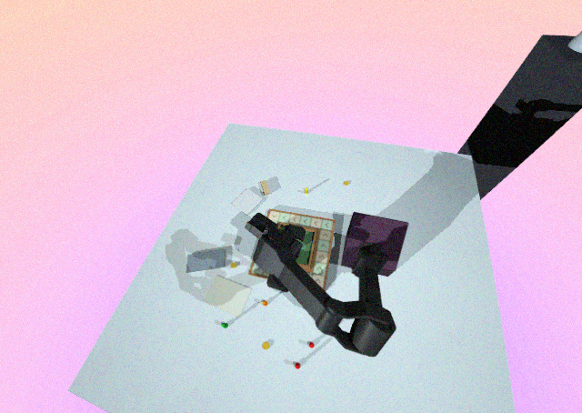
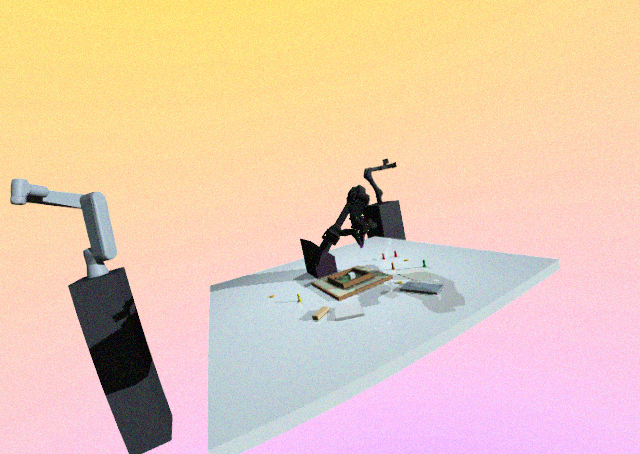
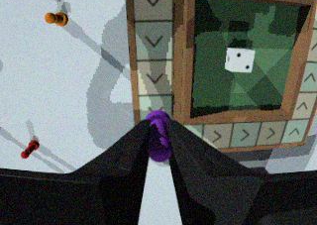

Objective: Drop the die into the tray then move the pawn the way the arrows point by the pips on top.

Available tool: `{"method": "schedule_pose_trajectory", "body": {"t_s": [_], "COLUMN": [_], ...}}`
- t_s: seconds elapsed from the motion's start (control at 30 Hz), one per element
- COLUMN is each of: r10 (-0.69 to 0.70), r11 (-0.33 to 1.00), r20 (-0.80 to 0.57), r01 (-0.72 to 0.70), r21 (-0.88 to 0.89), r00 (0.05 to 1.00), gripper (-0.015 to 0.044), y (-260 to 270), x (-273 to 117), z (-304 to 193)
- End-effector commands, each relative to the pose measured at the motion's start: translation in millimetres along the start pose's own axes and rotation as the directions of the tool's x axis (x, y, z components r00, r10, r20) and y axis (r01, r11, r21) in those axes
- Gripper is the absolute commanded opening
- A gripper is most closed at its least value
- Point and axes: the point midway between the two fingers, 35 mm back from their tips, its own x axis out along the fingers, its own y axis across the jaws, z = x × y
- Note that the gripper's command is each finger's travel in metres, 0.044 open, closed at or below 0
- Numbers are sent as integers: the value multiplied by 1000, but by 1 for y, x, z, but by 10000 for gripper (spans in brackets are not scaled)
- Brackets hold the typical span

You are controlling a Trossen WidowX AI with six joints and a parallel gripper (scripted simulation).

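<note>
My gripper (image 3: 158,128) (image 2: 361,244) is shut on the purple pawn (image 3: 158,138) and holds it up in the air above the board's edge. The white die (image 3: 240,59) (image 2: 352,275) lies in the green-floored dice tray (image 3: 182,56) (image 2: 330,282); the face turned to the wrist camera shows two pips. The board (image 3: 155,39) (image 1: 324,246) (image 2: 340,296) has a ring of squares with arrows around the tray. In the top view the arm hides the die and part of the board.
An orange pawn (image 3: 58,19) (image 1: 265,302), a green pawn (image 1: 225,325), red pawns (image 1: 297,365) (image 1: 311,345) and a yellow pawn (image 1: 306,191) stand around the board. A grey-blue box (image 1: 206,259), a cream card (image 1: 227,295), a white slab (image 1: 245,200), a wooden block (image 1: 265,186) and yellow discs (image 1: 265,346) lie nearby.
</note>
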Motion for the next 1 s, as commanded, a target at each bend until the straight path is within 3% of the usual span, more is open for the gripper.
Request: {"method": "schedule_pose_trajectory", "body": {"t_s": [0.0,0.97], "r10": [-2,3], "r11": [1000,1000], "r20": [-10,-13], "r01": [2,-3], "r21": [2,5], "r00": [1000,1000], "gripper": [0,0], "y": [1,-6], "x": [8,73], "z": [-10,-95]}}
